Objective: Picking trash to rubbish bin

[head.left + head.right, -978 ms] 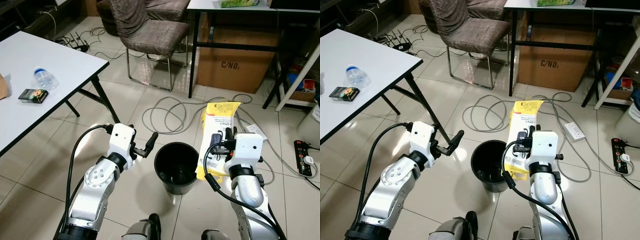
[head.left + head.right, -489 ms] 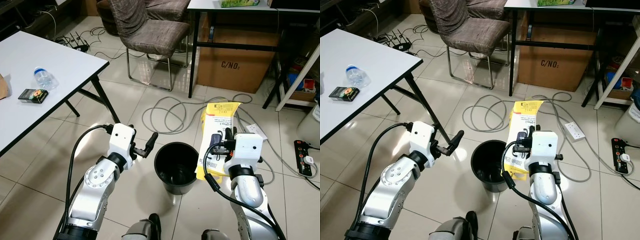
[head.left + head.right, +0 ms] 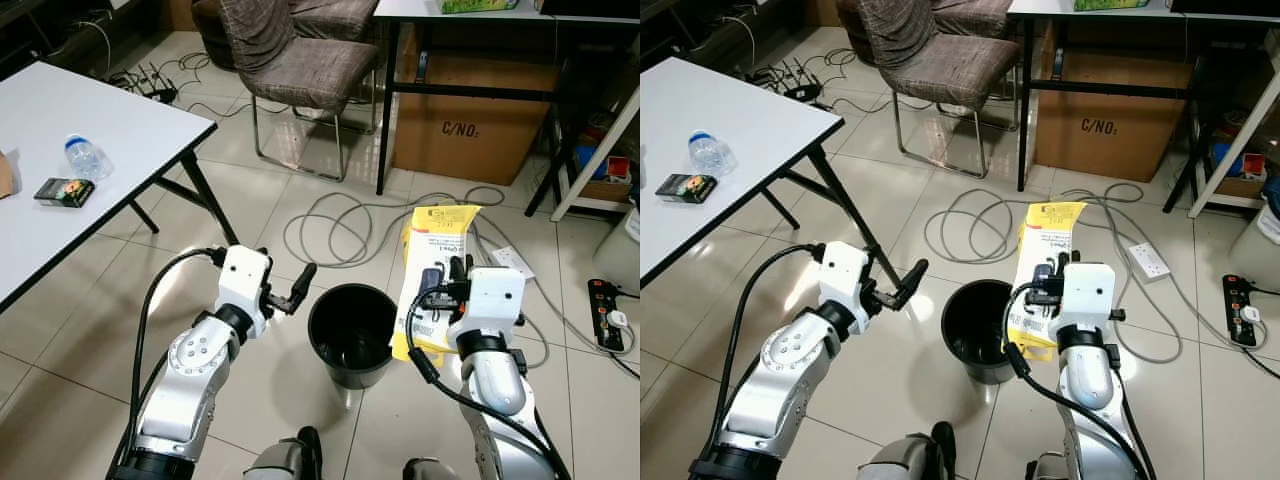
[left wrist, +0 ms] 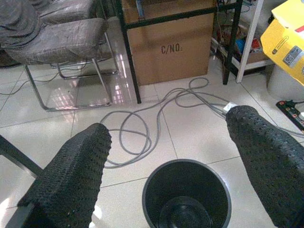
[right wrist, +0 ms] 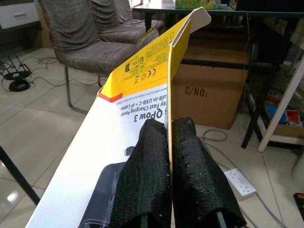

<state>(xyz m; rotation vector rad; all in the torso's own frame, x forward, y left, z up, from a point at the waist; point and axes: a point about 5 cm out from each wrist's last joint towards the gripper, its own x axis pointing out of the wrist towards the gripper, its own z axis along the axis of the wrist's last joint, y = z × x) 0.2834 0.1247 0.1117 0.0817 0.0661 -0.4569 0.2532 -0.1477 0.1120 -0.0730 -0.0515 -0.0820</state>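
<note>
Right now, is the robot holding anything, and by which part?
The right gripper pinches a flat yellow and white cardboard box by its thin side wall. The left gripper is open, holding nothing.

The tiled floor (image 3: 250, 210) carries a black bin (image 3: 352, 335), looped grey cables (image 3: 340, 225), a cardboard box (image 3: 470, 125) and a chair (image 3: 300, 70), while the white surface (image 3: 90, 160) holds a bottle (image 3: 85, 157) and a small dark packet (image 3: 64, 192).

Flat yellow box (image 3: 432, 270) upright beside black bin (image 3: 351, 335)

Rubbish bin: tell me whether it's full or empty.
Empty, seemingly: the rubbish bin shows a bare dark bottom; the yellow box is outside, in the right gripper.
</note>
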